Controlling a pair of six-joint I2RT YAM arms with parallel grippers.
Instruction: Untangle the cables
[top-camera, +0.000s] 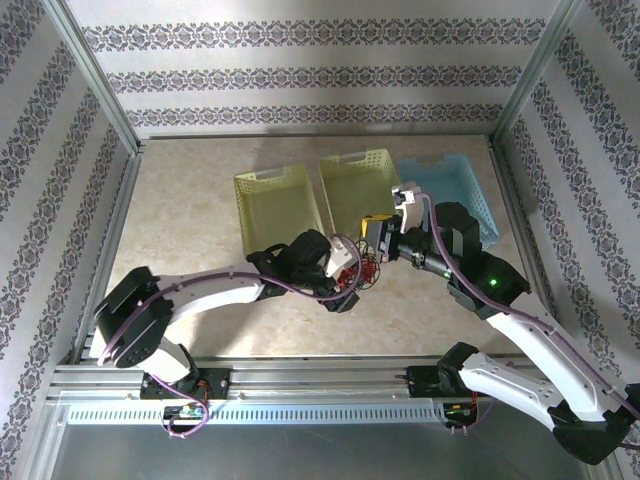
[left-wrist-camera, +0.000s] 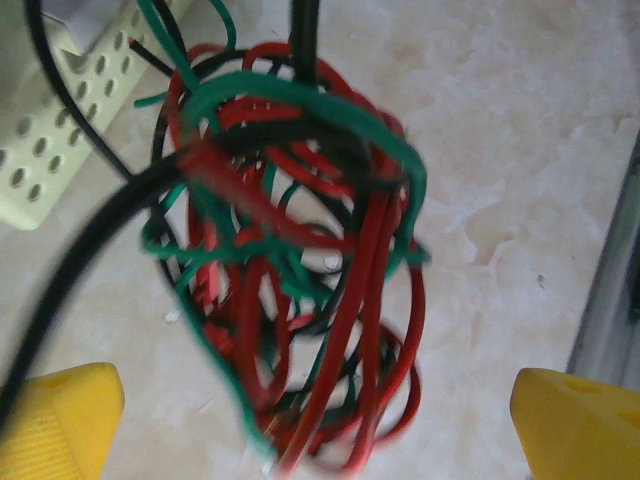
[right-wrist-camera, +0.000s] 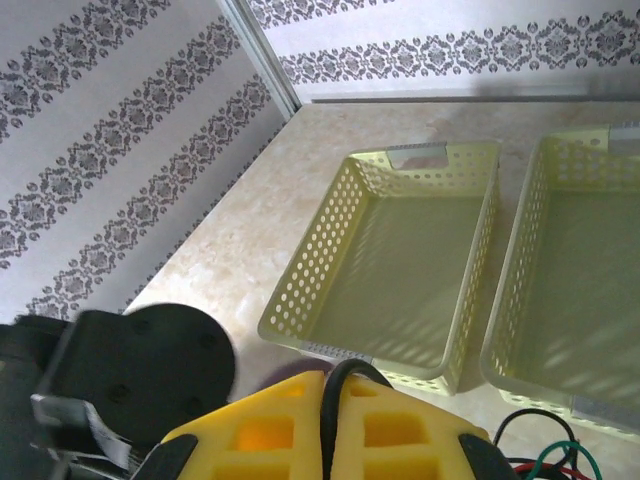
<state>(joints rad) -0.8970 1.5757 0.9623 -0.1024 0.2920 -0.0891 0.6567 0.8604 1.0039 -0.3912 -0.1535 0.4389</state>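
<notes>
Left wrist: L jaws wide open, cables (left-wrist-camera: 375, 260) between; R jaws tight on one.

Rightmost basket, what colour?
The rightmost basket is light blue; the top external view shows it best.

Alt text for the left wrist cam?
A tangled knot of red, green and black cables sits mid-frame over a pale marbled table. The left gripper has its yellow jaws wide apart at the bottom corners; a perforated basket corner shows top left.
</notes>
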